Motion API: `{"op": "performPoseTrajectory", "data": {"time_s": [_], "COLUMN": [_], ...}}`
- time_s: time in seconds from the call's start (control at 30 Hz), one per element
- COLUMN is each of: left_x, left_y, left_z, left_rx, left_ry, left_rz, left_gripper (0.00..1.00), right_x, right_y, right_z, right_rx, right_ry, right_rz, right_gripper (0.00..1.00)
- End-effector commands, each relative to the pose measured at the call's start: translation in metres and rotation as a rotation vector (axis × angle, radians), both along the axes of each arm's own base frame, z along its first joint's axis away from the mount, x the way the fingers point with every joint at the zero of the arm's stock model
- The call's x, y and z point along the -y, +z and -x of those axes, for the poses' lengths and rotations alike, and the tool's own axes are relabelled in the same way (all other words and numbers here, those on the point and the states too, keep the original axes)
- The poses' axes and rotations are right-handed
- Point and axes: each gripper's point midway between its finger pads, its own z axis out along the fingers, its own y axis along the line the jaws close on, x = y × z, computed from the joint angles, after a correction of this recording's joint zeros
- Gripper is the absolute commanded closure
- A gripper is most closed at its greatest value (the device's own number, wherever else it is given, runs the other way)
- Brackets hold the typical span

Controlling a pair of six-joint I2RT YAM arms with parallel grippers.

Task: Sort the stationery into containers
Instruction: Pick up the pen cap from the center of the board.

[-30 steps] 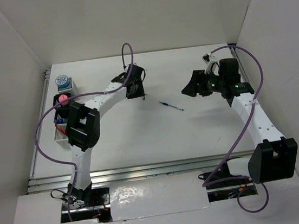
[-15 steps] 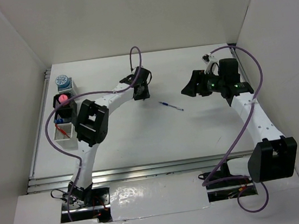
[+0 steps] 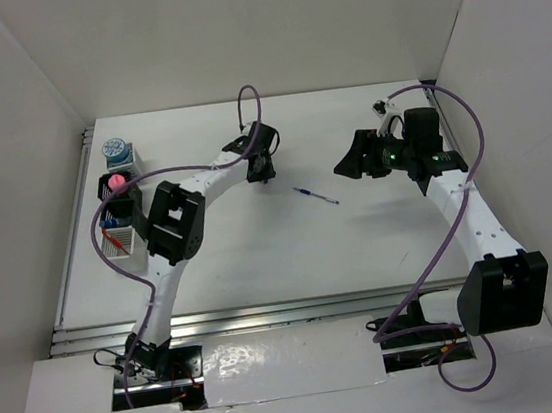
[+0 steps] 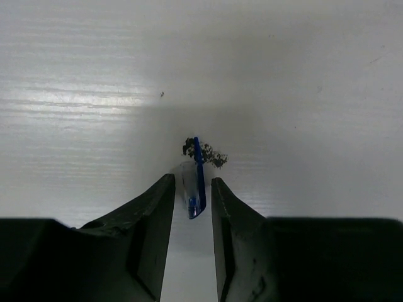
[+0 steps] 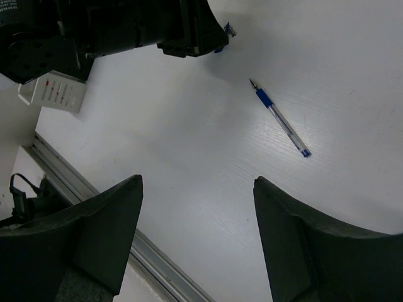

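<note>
From above, the white table [image 3: 262, 259] carries a row of boxes along its 9 o'clock edge. The farthest holds a round blue-white tin [image 3: 115, 150], and next comes a black mesh box [image 3: 105, 193] with a pink ball [image 3: 117, 183] in it. Nearest is a white slotted box [image 3: 117, 244], with blue and red bits at its far rim that are too small to name. The left gripper [image 3: 263, 175] points down at the table a little toward 12 o'clock of centre. A blue pen [image 3: 315, 196] lies loose at about 4 o'clock from it, and the right gripper [image 3: 345, 166] hangs at 2 o'clock from the pen, clear of it. In the left wrist view, the two dark fingers [image 4: 157, 217] rise from 6 o'clock and flank a small clear piece with a blue strip [image 4: 195, 189] lying on the table. The jaws are drawn in close on both sides, yet a sliver of table shows on each, so the claw is released, not clenched on it. Dark specks [image 4: 209, 154] sit at the piece's 12 o'clock end. In the right wrist view, this claw's fingers [image 5: 94, 233] stand wide apart with nothing between them. The pen lies toward 2 o'clock, slanting from 10 to 4, and the slotted box shows at 9 o'clock.
</note>
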Motion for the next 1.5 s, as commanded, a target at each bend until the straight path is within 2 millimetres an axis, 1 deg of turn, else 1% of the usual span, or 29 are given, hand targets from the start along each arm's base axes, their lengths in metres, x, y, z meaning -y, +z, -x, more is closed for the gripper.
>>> {"op": "performPoseTrajectory", "data": {"time_s": [0.0, 0.1, 0.13, 0.23, 0.3, 0.4, 0.43, 0.47, 0.5, 0.53, 0.57, 0.6, 0.63, 0.67, 0.7, 0.77, 0.8, 0.87, 0.93, 0.97, 1.0, 1.03, 1.07, 1.1, 1.17, 1.2, 1.3, 1.37, 1.47], "left_x": [-0.002, -0.002, -0.001, -0.001, -0.005, -0.011, -0.015, -0.005, -0.008, 0.003, 0.013, 0.008, 0.01, 0.019, 0.018, 0.023, 0.023, 0.023, 0.023, 0.023, 0.024, 0.024, 0.025, 0.021, 0.023, 0.02, 0.021, 0.029, 0.027], "left_y": [-0.002, -0.004, -0.006, -0.004, 0.002, 0.019, 0.032, 0.046, 0.066, 0.079, 0.103, 0.123, 0.135, 0.149, 0.168, 0.184, 0.182, 0.187, 0.188, 0.195, 0.192, 0.195, 0.198, 0.2, 0.204, 0.204, 0.21, 0.209, 0.211], "left_z": [-0.012, -0.008, -0.003, 0.012, 0.02, 0.033, 0.042, 0.041, 0.053, 0.064, 0.062, 0.076, 0.084, 0.099, 0.111, 0.132, 0.143, 0.16, 0.169, 0.175, 0.18, 0.182, 0.19, 0.187, 0.194, 0.191, 0.193, 0.199, 0.194], "left_rx": [0.021, 0.012, 0.001, -0.03, -0.04, -0.041, -0.028, 0.011, 0.041, 0.051, 0.133, 0.168, 0.194, 0.209, 0.259, 0.266, 0.239, 0.245, 0.269, 0.293, 0.299, 0.316, 0.331, 0.357, 0.385, 0.4, 0.432, 0.43, 0.453], "left_ry": [0.024, 0.02, 0.009, -0.007, -0.007, -0.024, -0.038, -0.09, -0.125, -0.224, -0.287, -0.328, -0.379, -0.484, -0.542, -0.64, -0.667, -0.698, -0.726, -0.737, -0.736, -0.736, -0.746, -0.729, -0.73, -0.71, -0.69, -0.714, -0.69], "left_rz": [-0.017, -0.026, -0.024, -0.019, -0.016, 0.016, 0.039, 0.105, 0.151, 0.227, 0.299, 0.344, 0.384, 0.444, 0.477, 0.512, 0.507, 0.493, 0.426, 0.397, 0.335, 0.316, 0.303, 0.261, 0.206, 0.168, 0.138, 0.139, 0.087], "left_gripper": [0.58, 0.66, 0.73, 0.83, 0.88, 0.96, 0.99, 0.99, 1.0, 1.0, 1.0, 1.0, 1.0, 1.0, 1.0, 1.0, 1.0, 1.0, 1.0, 1.0, 1.0, 1.0, 1.0, 1.0, 1.0, 1.0, 1.0, 1.0, 1.0], "right_x": [0.0, -0.001, -0.001, -0.002, -0.005, -0.014, -0.017, -0.024, -0.028, -0.032, -0.038, -0.043, -0.048, -0.051, -0.059, -0.067, -0.072, -0.08, -0.088, -0.091, -0.098, -0.101, -0.104, -0.109, -0.115, -0.118, -0.122, -0.125, -0.13], "right_y": [0.007, 0.007, 0.008, 0.012, 0.016, 0.019, 0.019, 0.019, 0.02, 0.022, 0.025, 0.026, 0.026, 0.029, 0.027, 0.031, 0.035, 0.038, 0.042, 0.044, 0.049, 0.049, 0.05, 0.058, 0.062, 0.063, 0.058, 0.052, 0.042], "right_z": [-0.006, -0.007, -0.007, -0.008, -0.007, -0.002, 0.0, 0.003, 0.007, 0.008, 0.014, 0.017, 0.02, 0.023, 0.03, 0.035, 0.037, 0.041, 0.043, 0.043, 0.045, 0.045, 0.044, 0.045, 0.043, 0.042, 0.038, 0.038, 0.04], "right_rx": [0.041, 0.04, 0.039, 0.049, 0.063, 0.071, 0.069, 0.063, 0.066, 0.063, 0.067, 0.059, 0.043, 0.041, 0.02, -0.01, -0.037, -0.074, -0.13, -0.144, -0.17, -0.189, -0.204, -0.22, -0.241, -0.253, -0.274, -0.301, -0.36], "right_ry": [0.01, 0.01, 0.011, 0.014, 0.025, 0.058, 0.069, 0.086, 0.098, 0.102, 0.125, 0.139, 0.141, 0.148, 0.177, 0.187, 0.189, 0.203, 0.201, 0.204, 0.209, 0.208, 0.206, 0.216, 0.219, 0.212, 0.196, 0.186, 0.167], "right_rz": [-0.007, -0.009, -0.011, -0.019, -0.024, -0.04, -0.046, -0.061, -0.068, -0.084, -0.101, -0.118, -0.144, -0.161, -0.184, -0.228, -0.258, -0.288, -0.332, -0.345, -0.368, -0.379, -0.389, -0.423, -0.446, -0.452, -0.441, -0.438, -0.444], "right_gripper": [0.22, 0.22, 0.22, 0.23, 0.23, 0.23, 0.23, 0.23, 0.23, 0.23, 0.23, 0.23, 0.23, 0.23, 0.22, 0.21, 0.2, 0.19, 0.18, 0.18, 0.19, 0.2, 0.21, 0.21, 0.22, 0.23, 0.25, 0.27, 0.31]}}
